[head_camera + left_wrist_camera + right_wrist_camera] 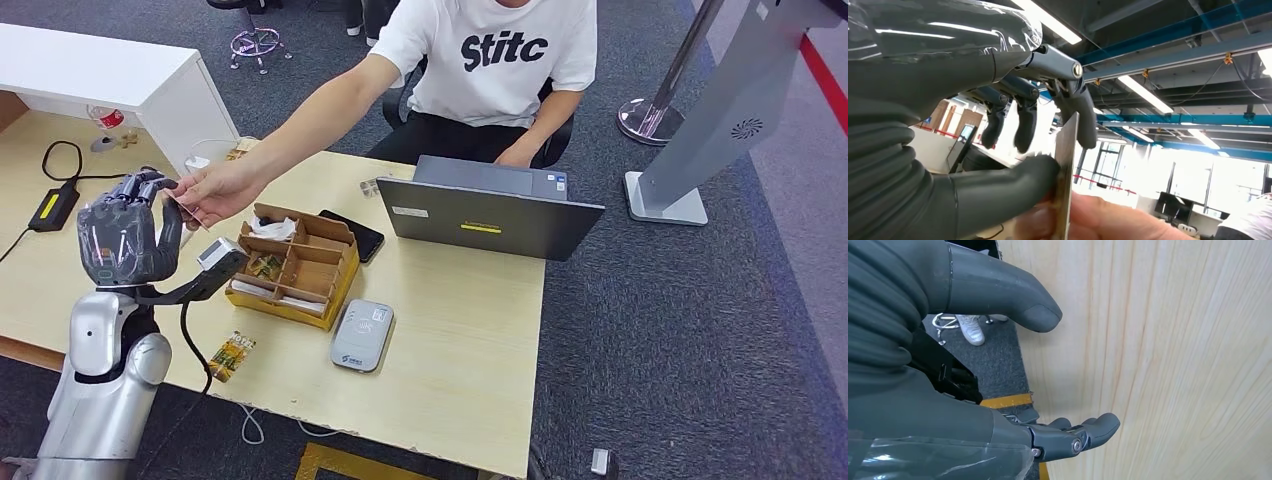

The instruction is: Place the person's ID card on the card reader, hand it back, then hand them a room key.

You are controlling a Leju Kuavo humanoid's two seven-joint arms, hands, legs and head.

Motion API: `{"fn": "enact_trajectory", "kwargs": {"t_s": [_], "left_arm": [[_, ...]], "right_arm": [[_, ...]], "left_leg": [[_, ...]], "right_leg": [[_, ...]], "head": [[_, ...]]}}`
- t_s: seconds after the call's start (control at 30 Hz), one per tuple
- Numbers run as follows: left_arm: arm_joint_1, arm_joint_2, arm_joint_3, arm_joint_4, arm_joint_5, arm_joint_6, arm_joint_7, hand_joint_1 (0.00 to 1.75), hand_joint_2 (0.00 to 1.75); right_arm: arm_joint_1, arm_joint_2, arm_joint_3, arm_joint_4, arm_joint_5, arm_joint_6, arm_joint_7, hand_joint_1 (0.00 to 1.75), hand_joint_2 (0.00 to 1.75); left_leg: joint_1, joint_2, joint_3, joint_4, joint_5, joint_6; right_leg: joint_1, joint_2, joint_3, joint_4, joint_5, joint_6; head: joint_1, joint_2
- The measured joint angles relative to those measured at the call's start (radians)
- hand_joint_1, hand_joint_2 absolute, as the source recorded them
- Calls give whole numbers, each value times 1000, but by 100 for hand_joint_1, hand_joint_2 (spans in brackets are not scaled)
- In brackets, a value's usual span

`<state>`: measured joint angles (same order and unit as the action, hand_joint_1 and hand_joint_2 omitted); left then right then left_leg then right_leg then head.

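1. Thin and pale, the ID card (186, 212) stands edge-on between the person's hand (215, 192) and the robot's left hand (128, 238), above the left part of the wooden table (470, 330).
2. The left wrist view shows what the head view does not: the card (1066, 175) sits against the thick grey thumb (1013, 182) with a dark finger (1083, 117) at its upper edge, while the person's fingers (1098, 220) hold its lower part. The left hand seems to pinch the card, though the contact at the upper edge is hard to judge.
3. The right wrist view shows the right hand (1013, 385) with thumb and fingers apart and nothing in them, close beside a pale wood surface (1173, 360).
4. The grey card reader (362, 335) lies flat on the table, near the front edge, with bare wood on its right side.
5. A cardboard organiser (296, 266) stands just beside the reader; the left arm's wrist camera (220, 258) is at its corner.
6. A dark phone (356, 235) and an open laptop (488, 212) lie toward the person's side.
7. A small printed card (232, 355) lies near the front edge by the left arm.
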<state>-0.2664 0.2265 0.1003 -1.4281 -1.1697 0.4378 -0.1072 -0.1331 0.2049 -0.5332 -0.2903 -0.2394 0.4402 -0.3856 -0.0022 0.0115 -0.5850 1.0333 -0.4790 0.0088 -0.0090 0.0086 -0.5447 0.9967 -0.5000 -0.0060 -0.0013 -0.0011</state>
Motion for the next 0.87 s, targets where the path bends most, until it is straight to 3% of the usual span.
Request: {"fn": "enact_trajectory", "kwargs": {"t_s": [0.17, 0.33, 0.53, 0.6, 0.73, 0.87], "left_arm": [[32, -12, 2, -27, 36, 56, -18, 0, 175], [103, -50, 16, -110, 151, 173, -98, 0, 175], [153, -85, 33, -179, 221, 209, -155, 0, 175], [185, -116, 52, -224, 364, 234, -258, 0, 175], [318, -232, 142, -373, 819, 240, -532, 0, 175], [425, -333, 302, -476, 1141, 111, -587, 0, 175]], "right_arm": [[0, 0, 4, 2, -6, 0, -1, 0, 175], [2, 0, 6, 4, -14, 0, -10, 0, 175], [3, 0, 7, 5, -18, 0, -15, 0, 175], [5, 0, 6, 5, -32, 1, -17, 0, 175], [23, -3, -6, 5, -83, -34, -28, 0, 175], [58, -25, -8, 11, -92, -131, -61, 0, 175]], "left_leg": [[0, 0, 0, 0, 0, 0], [0, 0, 0, 0, 0, 0], [0, -1, -1, 0, 0, 0], [-1, 0, -1, 0, 0, 0], [-2, 0, -1, 0, -2, 2], [-3, -1, -1, 0, -5, 4]], "right_leg": [[0, 0, 0, 0, 0, 0], [0, 0, 0, -1, 0, 0], [0, -1, 0, -1, 0, 0], [0, 0, 1, -1, 0, 0], [0, 1, 1, -2, -1, 2], [-1, -1, 1, -2, -4, 5]], "head": [[0, 0], [0, 0], [0, 0], [0, 0], [0, 0], [0, 0]]}}
